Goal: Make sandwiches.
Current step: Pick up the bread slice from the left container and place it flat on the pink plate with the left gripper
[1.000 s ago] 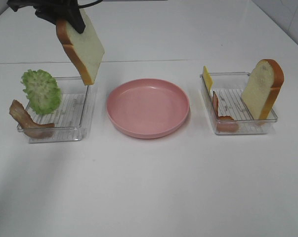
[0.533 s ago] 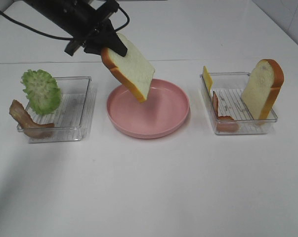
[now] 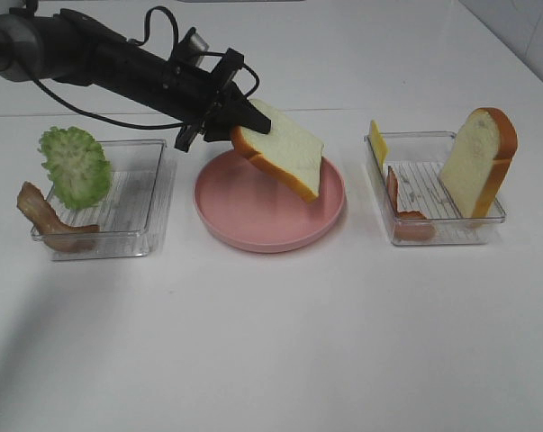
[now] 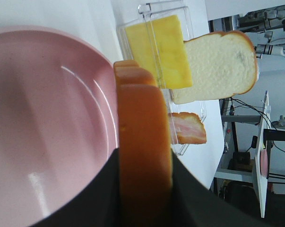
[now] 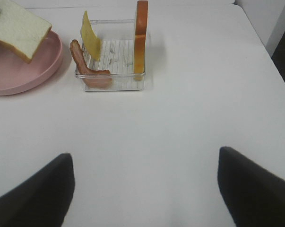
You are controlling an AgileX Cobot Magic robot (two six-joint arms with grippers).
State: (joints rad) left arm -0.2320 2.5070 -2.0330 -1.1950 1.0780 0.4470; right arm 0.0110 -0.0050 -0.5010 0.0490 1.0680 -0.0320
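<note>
My left gripper (image 3: 238, 123) is shut on a white bread slice (image 3: 285, 158) with orange-brown crust and holds it tilted, just above the round pink plate (image 3: 244, 220). In the left wrist view the crust (image 4: 142, 137) sits between the dark jaws over the plate (image 4: 47, 118). A second bread slice (image 3: 478, 162), yellow cheese (image 3: 377, 142) and bacon (image 3: 402, 209) stand in the right tray. Green lettuce (image 3: 75, 166) and another bacon strip (image 3: 46, 220) are in the left tray. My right gripper (image 5: 144, 198) is open and empty, high over the table, well short of the right tray (image 5: 111, 75).
Two clear plastic trays flank the plate, the left tray (image 3: 136, 207) and the right tray (image 3: 447, 229). The white table's back edge runs behind them. The left arm (image 3: 100, 58) reaches in from the far left, above the left tray.
My left gripper has carried the bread slice from above the left tray rightward and down, to just over the pink plate. The slice has tilted flatter. Nothing else has moved.
</note>
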